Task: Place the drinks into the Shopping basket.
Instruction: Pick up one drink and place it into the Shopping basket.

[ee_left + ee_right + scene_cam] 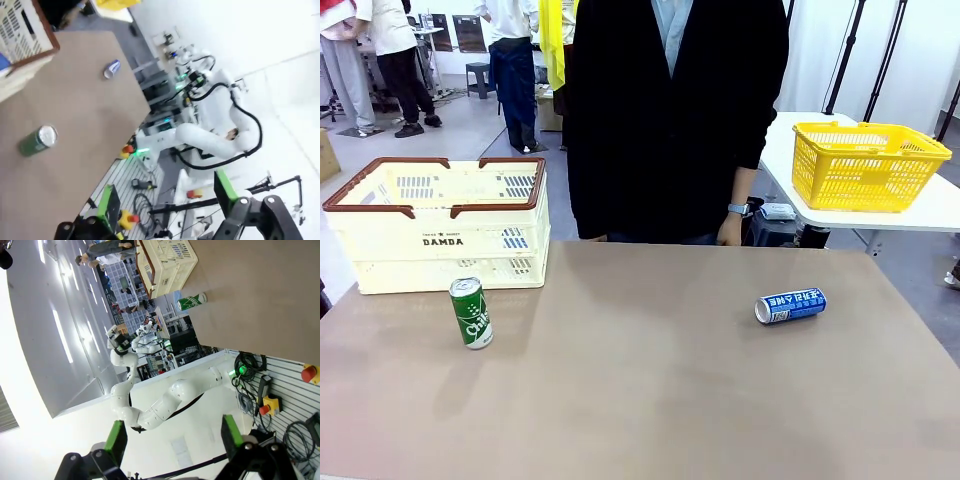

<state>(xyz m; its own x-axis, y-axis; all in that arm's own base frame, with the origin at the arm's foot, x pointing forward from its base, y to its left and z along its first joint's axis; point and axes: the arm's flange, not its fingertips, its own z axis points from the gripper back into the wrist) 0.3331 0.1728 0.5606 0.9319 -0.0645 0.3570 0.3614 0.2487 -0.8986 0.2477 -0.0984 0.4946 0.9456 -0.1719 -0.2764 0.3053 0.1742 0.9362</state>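
A person (670,120) stood at the far edge of the table (650,420), with a yellow basket (868,163) on a side table (930,215) behind. The green can (471,313), lettered "Chil…", stood just before the cream basket (440,225) marked "DAMDA". The blue can (790,305) lay on its side, well off to the right. The left fingers (226,189) and right fingers (116,441) gaped wide, holding nothing.

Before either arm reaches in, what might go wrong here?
The blue can lies on its side and may roll when a finger nudges it. The slim green can stands upright near the Shopping basket, so a clumsy approach could tip it over.
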